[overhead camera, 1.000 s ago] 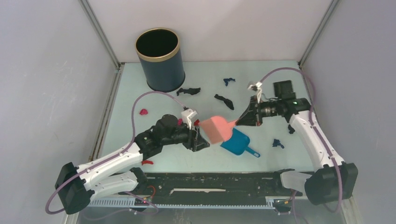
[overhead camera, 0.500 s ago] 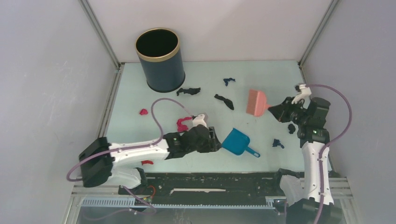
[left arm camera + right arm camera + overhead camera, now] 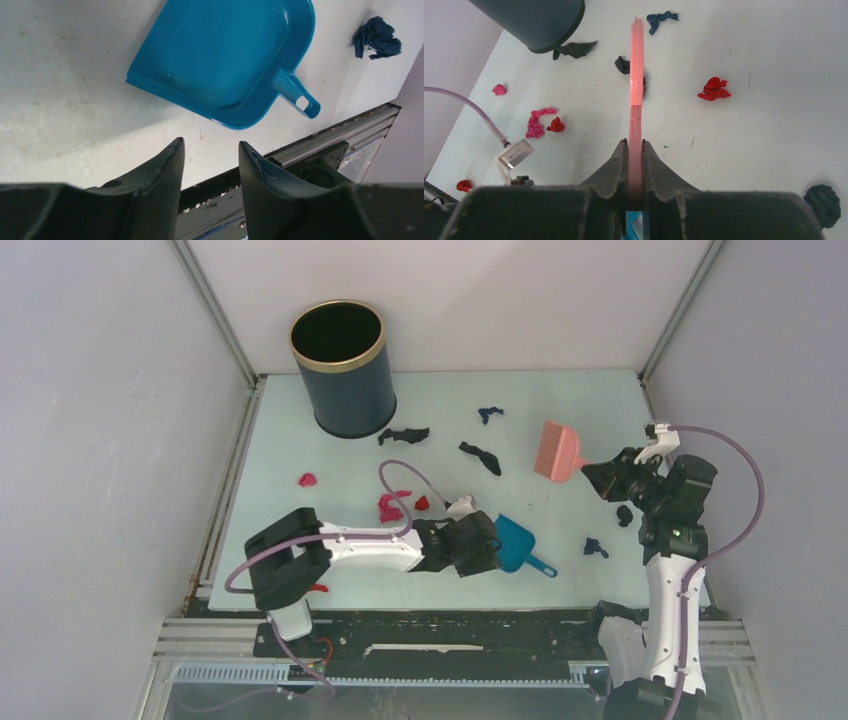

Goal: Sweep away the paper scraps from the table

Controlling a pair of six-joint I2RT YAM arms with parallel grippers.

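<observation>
Paper scraps lie scattered on the mint-green table [image 3: 450, 395]: pink [image 3: 388, 507], red [image 3: 422, 503], black [image 3: 480, 456], dark blue [image 3: 489, 413]. More lie at the right [image 3: 596, 547]. My right gripper [image 3: 600, 477] is shut on the handle of the pink brush [image 3: 557, 451], held above the table at the right. In the right wrist view the gripper [image 3: 635, 142] clamps the brush [image 3: 636, 65] edge-on over a black scrap [image 3: 713, 89]. My left gripper [image 3: 490, 545] is open and empty beside the blue dustpan [image 3: 515, 543]. In the left wrist view the gripper [image 3: 210, 142] is just short of the dustpan [image 3: 230, 55].
A dark blue bin with a gold rim [image 3: 343, 365] stands at the back left. White walls and grey rails close in the table. The black base rail [image 3: 440, 635] runs along the near edge, close in front of the dustpan.
My right arm has carried the brush from above the dustpan to the right side of the table. My left arm has stretched right, bringing its gripper up against the dustpan.
</observation>
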